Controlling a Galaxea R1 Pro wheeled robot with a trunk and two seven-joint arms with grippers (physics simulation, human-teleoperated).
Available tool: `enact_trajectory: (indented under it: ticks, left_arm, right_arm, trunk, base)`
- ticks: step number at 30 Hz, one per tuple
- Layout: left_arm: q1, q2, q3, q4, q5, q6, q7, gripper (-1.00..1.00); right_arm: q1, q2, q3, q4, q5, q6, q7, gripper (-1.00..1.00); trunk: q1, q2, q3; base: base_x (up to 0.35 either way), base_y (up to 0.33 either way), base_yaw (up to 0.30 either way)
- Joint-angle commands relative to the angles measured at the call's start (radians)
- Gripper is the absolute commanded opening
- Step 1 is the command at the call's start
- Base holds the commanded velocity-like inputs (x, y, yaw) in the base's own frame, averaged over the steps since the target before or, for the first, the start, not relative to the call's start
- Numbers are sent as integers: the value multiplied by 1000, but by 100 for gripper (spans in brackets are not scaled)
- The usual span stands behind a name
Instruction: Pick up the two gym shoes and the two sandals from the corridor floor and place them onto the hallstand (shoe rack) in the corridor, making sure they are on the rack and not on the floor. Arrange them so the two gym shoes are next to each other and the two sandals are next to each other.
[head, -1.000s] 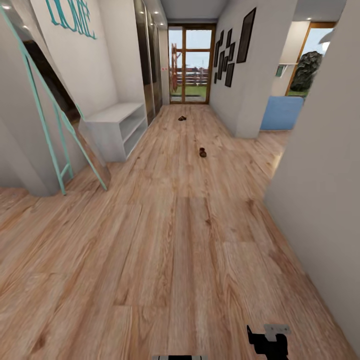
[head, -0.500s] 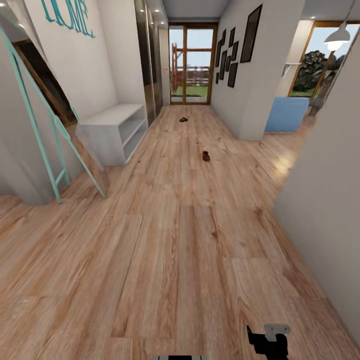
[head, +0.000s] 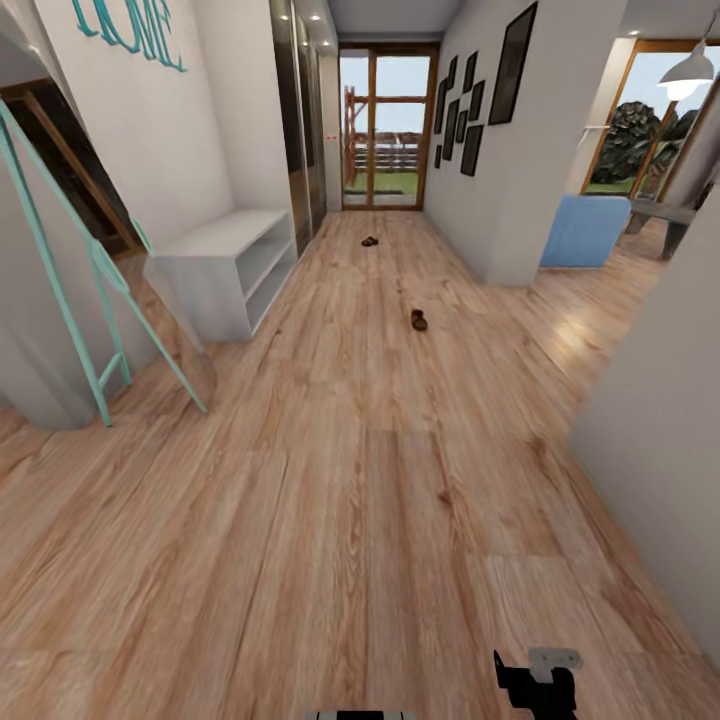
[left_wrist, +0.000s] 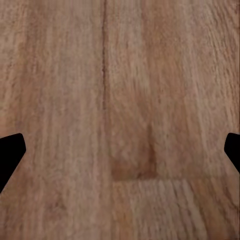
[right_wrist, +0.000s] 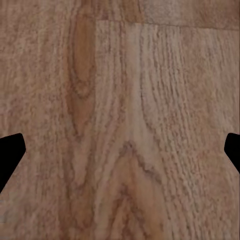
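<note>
Head view recorded two small dark brown objects, consistent with the sandals, lying on the corridor floor (head: 360, 480): the nearer sandal (head: 418, 320) sat mid-corridor on the planks, and the farther sandal (head: 369, 241) lay well beyond it, near the glazed door (head: 388, 130) at the corridor's end. The two were well apart, and their detail was too small to confirm straps or soles. A pale grey-white hallstand (head: 225, 268) stood against the left wall, its bench top bare and its open shelves facing the corridor; both sandals were well clear of it. A teal-framed leaning mirror (head: 95, 290) stood nearer the camera on the same side, beneath teal lettering (head: 128, 25) on the wall. Dark picture frames (head: 470, 100) hung on the right wall, with a blue panel (head: 580, 230) past the wall's corner. Part of a black arm fitting (head: 540, 680) showed at the bottom edge. Left wrist view showed the left hand (left_wrist: 120, 155) released, fingertips (left_wrist: 10, 155) spread wide over bare planks, grasping nothing. Right wrist view showed the right hand (right_wrist: 120, 155) likewise spread wide above wood grain, grasping nothing.
</note>
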Motion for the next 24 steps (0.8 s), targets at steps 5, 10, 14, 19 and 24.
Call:
enact_trajectory:
  ticks: [5,10,14,19,24]
  left_arm:
    - [-1,-1,8,1,-2,-1,-10,100]
    - [-1,-1,8,1,-1,-1,-10,100]
    - [-1,-1,8,1,-1,-1,-10,100]
    - [-1,-1,8,1,-1,-1,-10,100]
    - [-1,-1,8,1,-2,-1,-10,100]
  right_arm:
    - [-1,1,-6,1,6,-3,-3,100]
    - [-1,1,-5,1,6,-3,-3,100]
    - [-1,1,-6,1,6,-3,-3,100]
    - [-1,1,-5,1,6,-3,-3,100]
    - [-1,1,-5,1,6,-3,-3,100]
  trunk:
    - [0,0,-1]
    - [0,0,-1]
    - [0,0,-1]
    - [0,0,-1]
    - [0,0,-1]
  base:
    - [339,86,0]
    - [339,85,0]
    - [339,85,0]
    - [339,84,0]
    - [339,83,0]
